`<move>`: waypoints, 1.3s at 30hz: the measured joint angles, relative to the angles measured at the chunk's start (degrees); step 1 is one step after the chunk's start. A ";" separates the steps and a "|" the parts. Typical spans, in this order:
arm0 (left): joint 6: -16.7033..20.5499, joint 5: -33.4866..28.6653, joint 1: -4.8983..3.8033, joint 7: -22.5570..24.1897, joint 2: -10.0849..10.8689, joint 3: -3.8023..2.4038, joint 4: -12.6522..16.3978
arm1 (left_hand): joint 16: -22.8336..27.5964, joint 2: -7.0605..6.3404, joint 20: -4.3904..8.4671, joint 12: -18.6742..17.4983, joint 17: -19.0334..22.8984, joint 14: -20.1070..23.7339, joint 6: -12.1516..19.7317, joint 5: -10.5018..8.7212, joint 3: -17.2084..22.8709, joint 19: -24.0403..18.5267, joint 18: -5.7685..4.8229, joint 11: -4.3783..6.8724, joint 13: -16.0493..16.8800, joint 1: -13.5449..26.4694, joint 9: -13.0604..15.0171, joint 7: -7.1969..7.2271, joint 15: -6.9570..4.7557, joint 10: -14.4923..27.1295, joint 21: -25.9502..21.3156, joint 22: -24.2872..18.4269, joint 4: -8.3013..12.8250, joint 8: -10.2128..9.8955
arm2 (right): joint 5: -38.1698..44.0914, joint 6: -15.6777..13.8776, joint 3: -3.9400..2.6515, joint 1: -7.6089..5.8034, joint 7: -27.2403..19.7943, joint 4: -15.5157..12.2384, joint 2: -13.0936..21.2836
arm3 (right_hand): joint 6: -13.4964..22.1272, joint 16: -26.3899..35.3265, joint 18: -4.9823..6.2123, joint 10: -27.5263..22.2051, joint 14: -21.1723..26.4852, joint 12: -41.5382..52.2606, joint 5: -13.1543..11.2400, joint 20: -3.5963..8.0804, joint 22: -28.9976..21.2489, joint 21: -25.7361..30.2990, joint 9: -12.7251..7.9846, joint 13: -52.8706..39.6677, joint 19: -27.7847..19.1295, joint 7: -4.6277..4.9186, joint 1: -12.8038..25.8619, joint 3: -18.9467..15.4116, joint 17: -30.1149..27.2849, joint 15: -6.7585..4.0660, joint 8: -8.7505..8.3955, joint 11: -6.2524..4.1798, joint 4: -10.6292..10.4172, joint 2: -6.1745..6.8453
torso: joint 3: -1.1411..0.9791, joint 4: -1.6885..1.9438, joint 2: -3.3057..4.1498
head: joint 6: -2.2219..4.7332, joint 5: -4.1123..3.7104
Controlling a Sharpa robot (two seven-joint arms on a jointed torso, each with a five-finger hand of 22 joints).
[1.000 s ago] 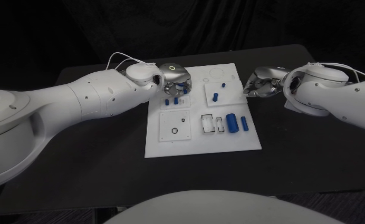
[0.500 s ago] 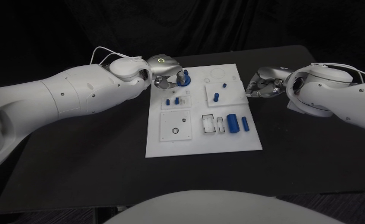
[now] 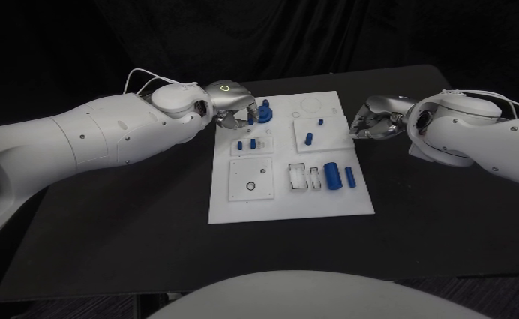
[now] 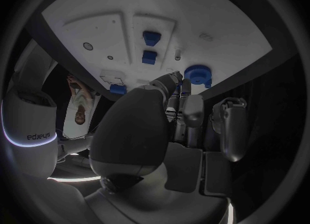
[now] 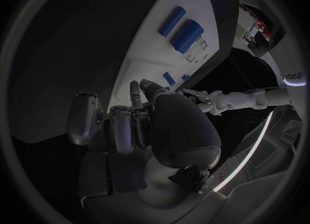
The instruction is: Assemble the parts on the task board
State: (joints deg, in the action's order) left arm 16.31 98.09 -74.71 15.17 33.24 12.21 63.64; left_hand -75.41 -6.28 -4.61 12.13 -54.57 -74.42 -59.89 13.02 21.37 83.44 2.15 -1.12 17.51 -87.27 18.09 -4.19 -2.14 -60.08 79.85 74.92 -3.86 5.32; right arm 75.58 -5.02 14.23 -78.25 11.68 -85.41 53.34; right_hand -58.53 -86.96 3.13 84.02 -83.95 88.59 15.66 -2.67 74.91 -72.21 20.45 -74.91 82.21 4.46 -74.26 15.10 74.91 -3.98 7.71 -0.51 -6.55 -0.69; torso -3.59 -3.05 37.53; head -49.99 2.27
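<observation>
The white task board [image 3: 292, 206] lies in the middle of the black table. My left hand [image 3: 230, 103] hovers at its far left corner and pinches a small blue piece at its fingertips, beside a round blue part [image 3: 265, 115]; the left wrist view shows the round part [image 4: 197, 73] beside the fingers [image 4: 175, 87], on the board [image 4: 213, 22]. Two small blue pieces [image 3: 247, 142] stand in the board close by. My right hand [image 3: 372, 124] rests beside the board's right edge, fingers curled in with nothing in them.
A blue piece [image 3: 308, 137] sits in the right-hand plate. A thick blue cylinder [image 3: 332, 175] and a thinner one [image 3: 348, 176] lie near the right edge, also in the right wrist view [image 5: 185, 34]. Bare black table surrounds the board.
My left hand has drawn back from the small blue pieces toward the board's far left corner, and the round blue part now shows beside its fingertips. The right hand has hardly moved.
</observation>
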 measured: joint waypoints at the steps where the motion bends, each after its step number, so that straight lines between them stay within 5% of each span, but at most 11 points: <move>1: -0.12 0.00 0.12 -0.05 0.06 -0.01 -0.04 | 0.00 0.00 0.00 0.00 0.00 0.00 0.00 0.00 0.00 0.00 0.00 0.00 0.00 0.00 0.00 0.00 0.00 0.00 0.00 0.00 0.00 0.00 | 0.00 0.02 0.00 0.00 0.00 0.00 0.01 | 0.00 0.00 0.00 0.00 0.00 0.00 0.00 0.00 0.00 0.00 0.00 0.00 0.00 0.00 0.00 0.00 0.00 0.00 0.00 0.00 0.00 0.00 | 0.00 0.02 0.01 | 0.00 0.02; 18: -1.73 0.01 2.09 -0.62 0.46 0.02 -0.48 | 0.21 -0.01 0.00 0.00 0.08 0.00 0.00 -0.01 0.00 0.00 0.00 -0.01 -0.08 -0.01 -0.01 0.00 0.00 0.01 0.00 -0.01 0.00 0.00 | 0.00 0.20 0.00 0.16 0.00 0.04 0.00 | 0.00 -0.01 0.00 0.00 0.00 0.00 0.00 0.00 0.00 0.00 0.00 0.00 0.00 0.00 0.00 0.08 0.00 0.00 0.00 0.00 0.08 0.00 | 0.08 0.35 0.14 | 0.00 0.11; 39: 2.68 0.01 2.49 -1.45 0.65 0.00 -0.23 | 0.21 -0.02 0.00 -0.45 -0.02 0.00 -0.45 0.22 0.16 0.00 0.00 -0.10 -0.25 -0.01 -0.17 -0.04 0.00 -1.35 0.00 -0.01 0.48 0.00 | -0.01 0.29 0.00 0.31 -0.01 0.06 0.09 | 0.00 -0.03 0.00 0.00 0.00 0.00 0.00 0.00 0.03 0.00 0.04 0.00 0.00 0.00 0.00 0.16 0.00 0.00 0.00 0.00 0.16 0.00 | 0.01 0.25 0.09 | 0.00 0.07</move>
State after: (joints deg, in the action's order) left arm 18.99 98.10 -72.22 13.72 33.88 12.21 63.41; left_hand -75.21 -6.30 -4.62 11.68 -54.59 -74.42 -60.35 13.24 21.53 83.44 2.14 -1.21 17.26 -87.27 17.92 -4.23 -2.14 -61.43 79.86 74.91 -3.38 5.31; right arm 75.57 -4.73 14.24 -77.93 11.67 -85.35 53.43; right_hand -58.53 -86.98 3.14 84.02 -83.96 88.59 15.66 -2.67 74.94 -72.21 20.49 -74.90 82.21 4.46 -74.26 15.26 74.90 -3.98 7.71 -0.51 -6.39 -0.68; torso -3.58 -2.81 37.63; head -49.99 2.35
